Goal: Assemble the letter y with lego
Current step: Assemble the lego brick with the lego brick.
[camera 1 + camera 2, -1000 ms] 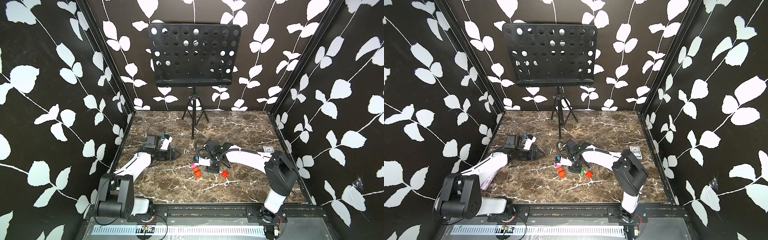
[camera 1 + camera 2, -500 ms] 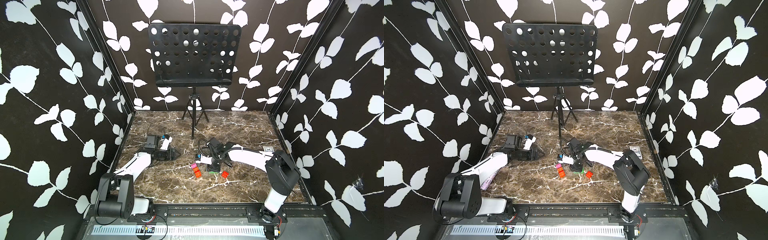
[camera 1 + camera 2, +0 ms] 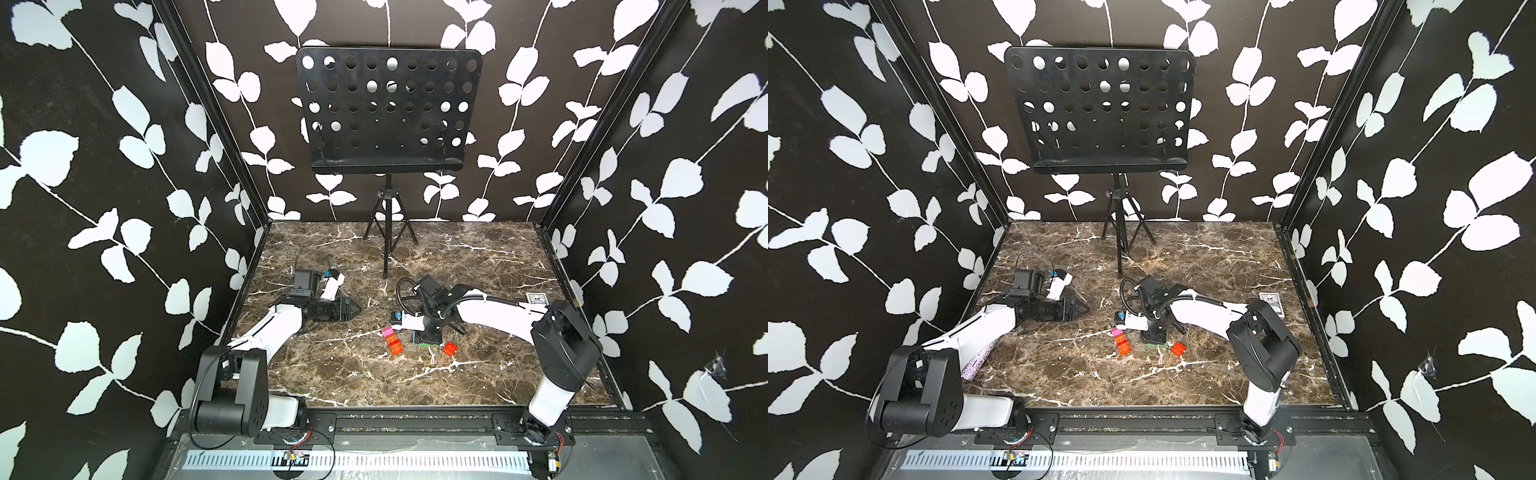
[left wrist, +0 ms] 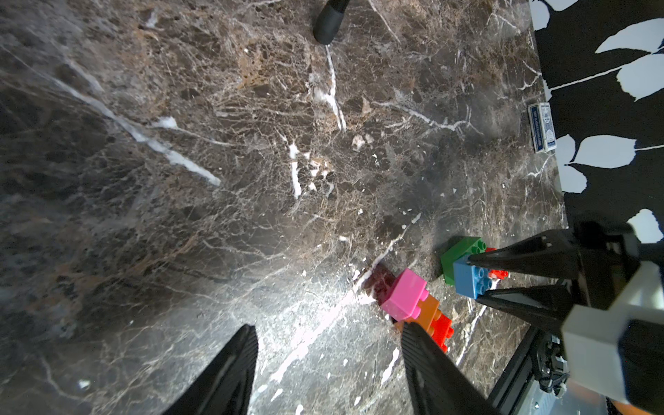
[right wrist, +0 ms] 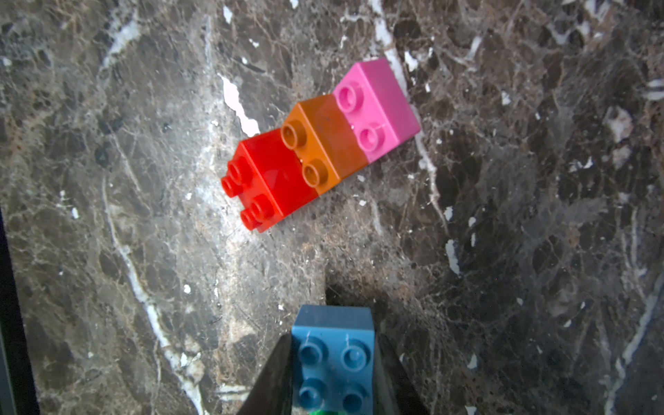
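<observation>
Right claw [image 4: 475, 276] | clamped on blue brick [image 5: 336, 346] (green brick [image 4: 455, 256] just beside)

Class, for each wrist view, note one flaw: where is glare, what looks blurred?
Left wrist view: glare whitens the marble beside the pink brick; the right arm's white casing is blurred. Right wrist view: the blue brick between the jaws looks soft, the joined row sharper.
</observation>
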Available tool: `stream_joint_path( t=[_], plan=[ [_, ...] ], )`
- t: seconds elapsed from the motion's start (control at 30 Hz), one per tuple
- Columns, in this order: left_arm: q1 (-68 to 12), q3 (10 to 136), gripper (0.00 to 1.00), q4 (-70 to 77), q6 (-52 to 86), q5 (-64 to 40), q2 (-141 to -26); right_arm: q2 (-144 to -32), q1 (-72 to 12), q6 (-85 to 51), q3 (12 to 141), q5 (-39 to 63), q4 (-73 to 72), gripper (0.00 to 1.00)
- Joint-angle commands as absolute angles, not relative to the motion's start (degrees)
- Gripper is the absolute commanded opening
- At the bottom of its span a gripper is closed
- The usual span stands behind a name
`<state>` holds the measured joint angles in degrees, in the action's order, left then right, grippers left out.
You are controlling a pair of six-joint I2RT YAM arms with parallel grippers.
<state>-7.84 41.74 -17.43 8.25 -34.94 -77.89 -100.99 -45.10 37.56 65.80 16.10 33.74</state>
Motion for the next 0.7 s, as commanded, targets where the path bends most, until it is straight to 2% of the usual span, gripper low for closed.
stream_joint_path(
  t=[0.0, 0.4, 0.67],
  plan=[
    [-7.83, 41.09, 0.66, -17.99, 7.21, -34.97, -77.78, -104.56, -45.38, 36.75, 62.1, 12.09, 39.06, 0.24],
    [-7.82, 41.04, 0.66, -18.0, 7.18, -34.95, -77.49, -106.78, -45.79, 15.34, 66.17, 11.46, 36.64, 0.23],
    [-7.79, 41.13, 0.66, -18.09, 6.96, -34.97, -77.21, -102.07, -47.32, 1.81, 60.66, 2.72, 29.36, 0.21]
  ],
)
